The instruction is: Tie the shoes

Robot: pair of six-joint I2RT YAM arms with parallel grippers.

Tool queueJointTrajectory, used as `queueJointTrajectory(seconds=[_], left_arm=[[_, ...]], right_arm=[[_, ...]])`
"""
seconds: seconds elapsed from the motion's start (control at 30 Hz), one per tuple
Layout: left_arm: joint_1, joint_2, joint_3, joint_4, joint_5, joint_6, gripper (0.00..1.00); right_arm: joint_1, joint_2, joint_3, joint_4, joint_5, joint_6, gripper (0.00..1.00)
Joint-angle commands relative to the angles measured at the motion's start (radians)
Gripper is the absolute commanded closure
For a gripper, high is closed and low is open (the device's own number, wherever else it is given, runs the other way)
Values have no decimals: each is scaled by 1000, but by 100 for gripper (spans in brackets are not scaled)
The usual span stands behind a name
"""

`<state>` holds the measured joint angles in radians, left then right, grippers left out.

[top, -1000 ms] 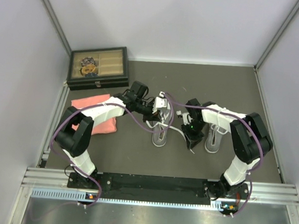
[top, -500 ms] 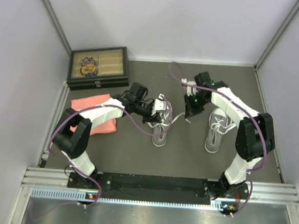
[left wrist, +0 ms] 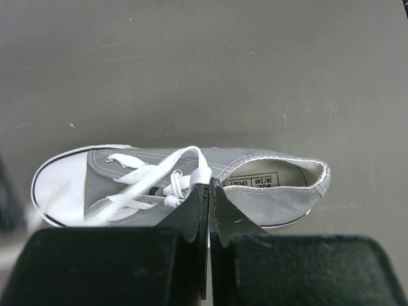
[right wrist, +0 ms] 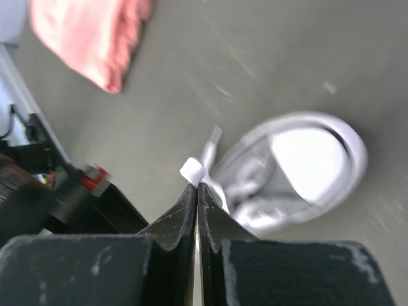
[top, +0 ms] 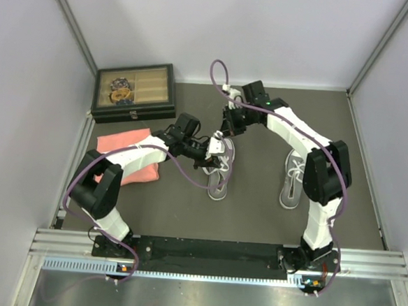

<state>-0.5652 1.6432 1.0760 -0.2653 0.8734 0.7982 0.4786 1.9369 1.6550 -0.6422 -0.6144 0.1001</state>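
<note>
Grey tabletop [top: 185,215], both jaws tight on laces [left wrist: 201,169] of one shoe [left wrist: 280,197]

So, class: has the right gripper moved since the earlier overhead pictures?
Yes. The right gripper, shut on a lace, has swung leftward and farther back, nearer the dark box.
</note>
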Motion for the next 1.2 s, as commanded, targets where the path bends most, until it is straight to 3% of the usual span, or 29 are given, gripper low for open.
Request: queueJointTrajectory(seconds=[0.0,0.23,0.3,0.33,0.4,0.43,0.53,0.83,1.17], left_arm=[[-4,-48,-11,24,41,45,100],[-4,-39,-17,34,35,50,100],[-4,-36,-19,34,33,56,100],[-5,-36,-21,35,35,58,100],[-5,-33,-22,34,32,59,100],[-4,-33,-24,38,33,59,100],[-4,-31,-28,43,33,61,100],[-2,-22,-37,69,24,70,100],[10,-2,-27,81,44,70,100]], right_arm=[[75,40,120,114,-91,53,100],[129,123,129,101,-116,62,100],[132,131,127,72,-133,52,90],[132,128,130,58,-136,38,80],[124,113,131,1,-133,12,71],[112,88,127,-14,-137,-8,61],[71,36,117,-65,-163,-43,54],[-8,-69,-27,-212,-303,-275,56],[-6,-101,-138,-126,-337,-318,59]])
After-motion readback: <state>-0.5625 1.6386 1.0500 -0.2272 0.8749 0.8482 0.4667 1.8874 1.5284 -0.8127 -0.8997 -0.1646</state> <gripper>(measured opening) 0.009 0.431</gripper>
